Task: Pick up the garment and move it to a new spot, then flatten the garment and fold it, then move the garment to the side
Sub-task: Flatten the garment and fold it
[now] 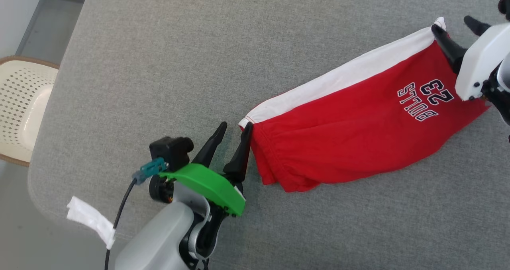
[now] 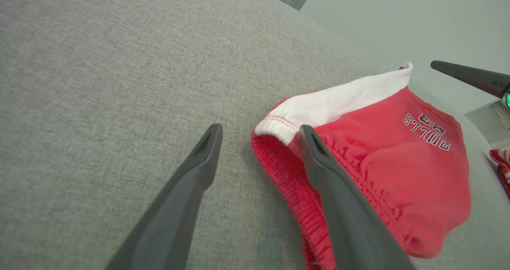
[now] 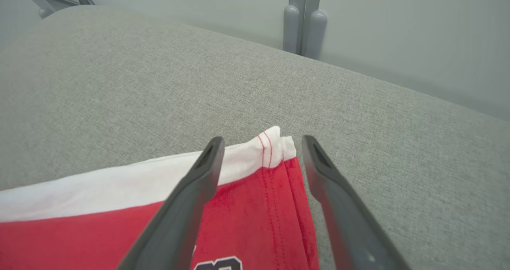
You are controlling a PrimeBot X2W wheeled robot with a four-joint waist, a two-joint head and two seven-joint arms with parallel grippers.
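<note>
Shorts [image 1: 350,130] down on the grey surface [image 1: 159,63], sitting at approx 3 o'clock in the head view, long axis running 8 o'clock to 2 o'clock. Left fingers [image 1: 241,150] are at the 8 o'clock end, spread wide and holding nothing. One finger rests right against the waistband [image 2: 279,174], the other is over bare fabric of the surface. Right fingers [image 1: 448,49] work the 2 o'clock end, also spread wide and gripping nothing. In the right wrist view they straddle the hem corner [image 3: 275,146], w/ one finger over the cloth and one beside it.

One arm at each end looks like a stretch-it-lengthwise setup, prob. to get the garment laid out straight before any fold. With both pairs open, the cloth lies under its own weight.

As for looks, it's red w/ a white stripe [image 1: 338,79] along the far edge and a "BULLS 23" print [image 1: 424,98] near the hem, reading upside down from the head. The waistband is gathered and elastic. The garment seems doubled leg over leg. It's mostly flat, though a soft bulge shows near the crotch at approx 6 o'clock. A cream basket [image 1: 24,102] sits off the surface at 9 o'clock.
</note>
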